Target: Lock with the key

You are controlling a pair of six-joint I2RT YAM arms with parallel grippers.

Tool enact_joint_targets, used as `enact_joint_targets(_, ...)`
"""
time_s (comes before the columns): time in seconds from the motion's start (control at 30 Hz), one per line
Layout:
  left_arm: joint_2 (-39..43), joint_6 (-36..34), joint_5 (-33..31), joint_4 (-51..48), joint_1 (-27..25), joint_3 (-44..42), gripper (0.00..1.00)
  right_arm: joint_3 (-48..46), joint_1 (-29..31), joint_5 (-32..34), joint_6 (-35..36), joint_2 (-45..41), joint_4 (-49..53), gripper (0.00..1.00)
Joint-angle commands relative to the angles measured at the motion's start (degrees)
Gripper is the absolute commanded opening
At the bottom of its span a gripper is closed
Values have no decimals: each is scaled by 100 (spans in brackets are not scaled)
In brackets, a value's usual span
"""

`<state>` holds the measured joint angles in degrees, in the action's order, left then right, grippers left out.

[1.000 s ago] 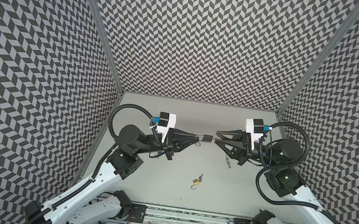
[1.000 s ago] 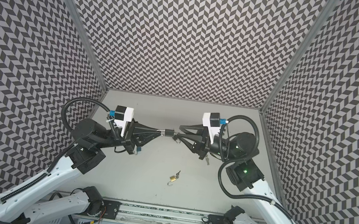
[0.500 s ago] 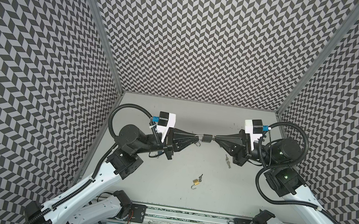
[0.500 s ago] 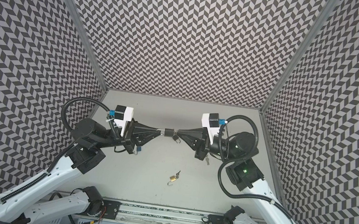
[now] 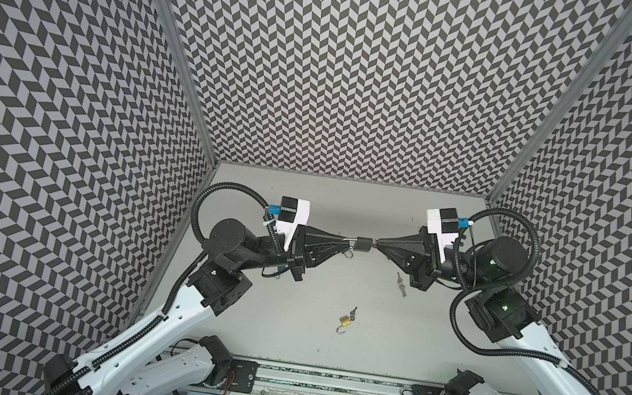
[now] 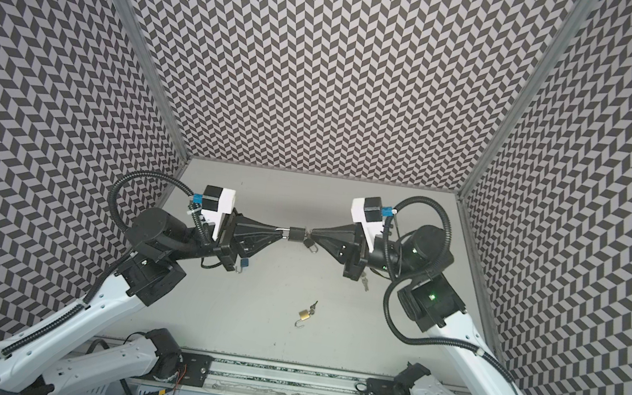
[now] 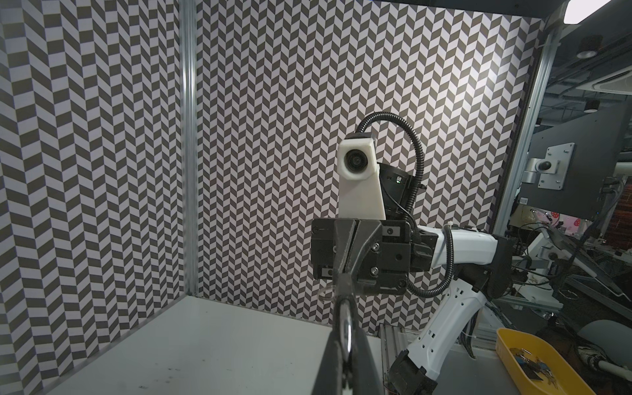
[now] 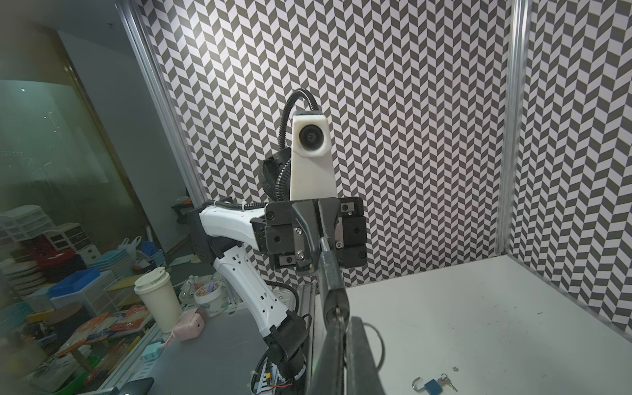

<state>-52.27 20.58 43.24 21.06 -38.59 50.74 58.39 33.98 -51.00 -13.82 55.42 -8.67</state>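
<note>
A small black padlock (image 5: pixel 363 244) (image 6: pixel 296 233) hangs in mid-air between my two arms above the back of the table. My left gripper (image 5: pixel 351 240) (image 6: pixel 283 230) is shut on its silver shackle (image 7: pixel 348 337). From the other side, my right gripper (image 5: pixel 376 241) (image 6: pixel 311 232) is shut on the key, whose blade sits in the keyhole at the bottom of the lock body (image 8: pixel 330 273). The key itself is mostly hidden between the fingers (image 8: pixel 357 345); its wire ring (image 8: pixel 378 345) hangs beside them.
On the grey table lie a brass padlock (image 5: pixel 346 321) (image 6: pixel 304 313) with an open shackle and keys, a loose key bunch (image 5: pixel 400 284), a blue padlock (image 6: pixel 244 264) (image 8: pixel 431 385) and another small padlock (image 5: pixel 348 253) under the held lock. Patterned walls enclose three sides.
My right gripper, open around the key end of the lock a second ago, has shut on the key. The left arm and the lock have stayed in place.
</note>
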Motion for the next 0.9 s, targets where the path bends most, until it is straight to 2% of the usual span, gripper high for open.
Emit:
enact_joint_targets(0.0,-330,-121,218,63,-341,197,0,259,419,-183,226,381,145,0)
enact_joint_targets(0.07,-487,-176,195,91,-527,204,0,363,661,-221,451,551,286,0)
enact_joint_targets(0.23,-310,-263,-114,25,-535,77,0,181,562,33,318,274,75,0)
enact_joint_targets(0.6,-21,-16,-37,189,-186,-156,0,-304,360,280,43,-323,-628,0)
enact_joint_targets(0.63,-20,13,-23,229,-176,-169,0,-373,361,279,-28,-361,-756,3)
enact_joint_targets(0.7,-46,151,38,362,-184,-199,0,-509,355,187,-191,-375,-1044,30)
enact_joint_targets(0.77,-39,376,69,653,-178,-258,0,-599,356,76,-369,-357,-1295,48)
enact_joint_targets(0.8,-40,463,93,784,-180,-283,0,-660,355,56,-455,-346,-1418,54)
enact_joint_targets(0.87,-29,542,96,901,-182,-293,0,-744,357,104,-563,-355,-1610,58)
